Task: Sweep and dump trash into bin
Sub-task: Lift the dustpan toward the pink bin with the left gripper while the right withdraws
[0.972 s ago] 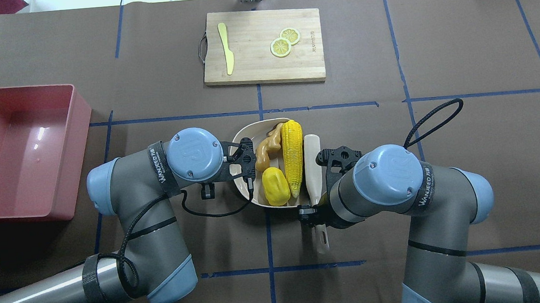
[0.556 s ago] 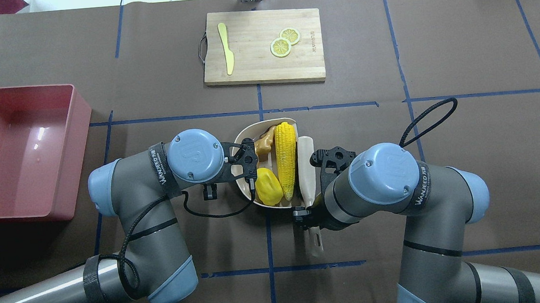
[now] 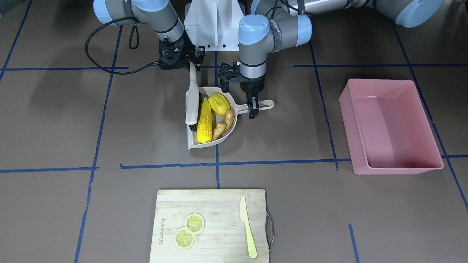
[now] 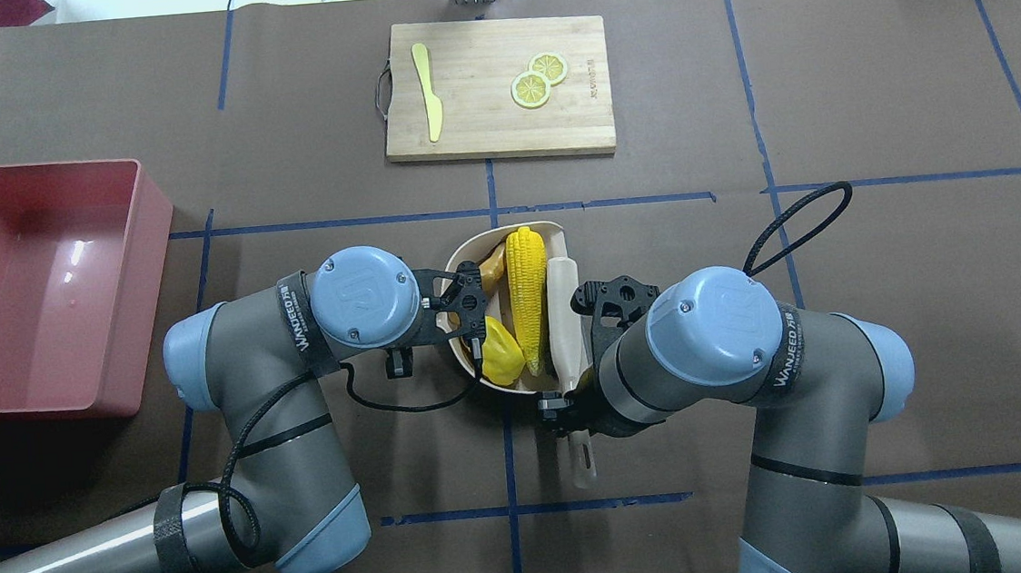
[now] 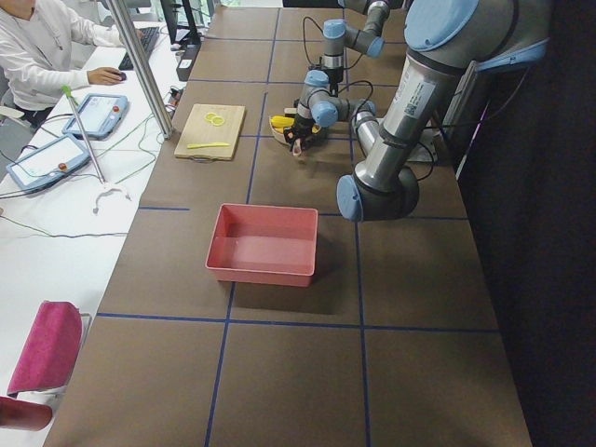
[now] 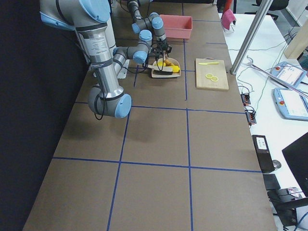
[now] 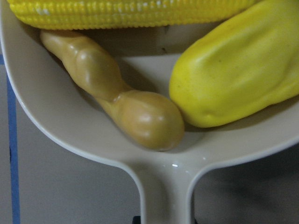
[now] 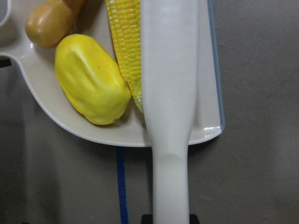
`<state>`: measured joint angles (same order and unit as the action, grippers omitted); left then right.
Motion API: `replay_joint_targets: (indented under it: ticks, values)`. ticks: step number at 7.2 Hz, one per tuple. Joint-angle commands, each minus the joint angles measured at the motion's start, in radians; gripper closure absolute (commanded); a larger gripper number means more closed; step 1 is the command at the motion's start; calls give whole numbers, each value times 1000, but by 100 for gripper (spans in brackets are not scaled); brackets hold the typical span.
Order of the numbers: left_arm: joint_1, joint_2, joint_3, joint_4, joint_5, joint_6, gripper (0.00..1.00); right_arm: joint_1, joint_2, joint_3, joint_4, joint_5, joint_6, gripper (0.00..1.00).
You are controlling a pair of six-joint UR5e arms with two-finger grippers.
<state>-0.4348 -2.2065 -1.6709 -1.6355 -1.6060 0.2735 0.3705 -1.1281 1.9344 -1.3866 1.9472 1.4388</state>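
A beige dustpan (image 4: 463,263) sits at the table's middle. It holds the trash: a yellow corn cob (image 4: 528,294), a rounded yellow lump (image 4: 499,353) and a tan ginger root (image 4: 492,265). My left gripper (image 3: 252,107) is shut on the dustpan's handle (image 3: 265,105). My right gripper (image 4: 571,400) is shut on a white brush (image 4: 565,319), which lies along the pan's open edge against the corn (image 8: 124,46). The left wrist view shows the ginger (image 7: 121,100) and the lump (image 7: 233,79) near the handle. The pink bin (image 4: 27,279) stands empty at the left.
A wooden cutting board (image 4: 498,128) lies at the far middle with a pale knife (image 4: 429,92) and two lemon slices (image 4: 538,79). Blue tape lines cross the brown table cover. An operator sits at a side desk (image 5: 47,47).
My right arm has moved the brush to the left. It has pushed the corn, the lump and the ginger further into the dustpan. The left arm has hardly moved.
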Motion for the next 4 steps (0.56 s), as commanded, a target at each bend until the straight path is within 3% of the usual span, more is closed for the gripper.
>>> replay_joint_targets:
  ticks: [1, 4]
  values:
    - [-7, 13, -15, -64, -2, -16, 89, 88, -13, 61, -61, 105, 0, 100]
    - [-21, 28, -24, -127, -11, -91, 89, 207, -106, 200, -81, 212, -5, 100]
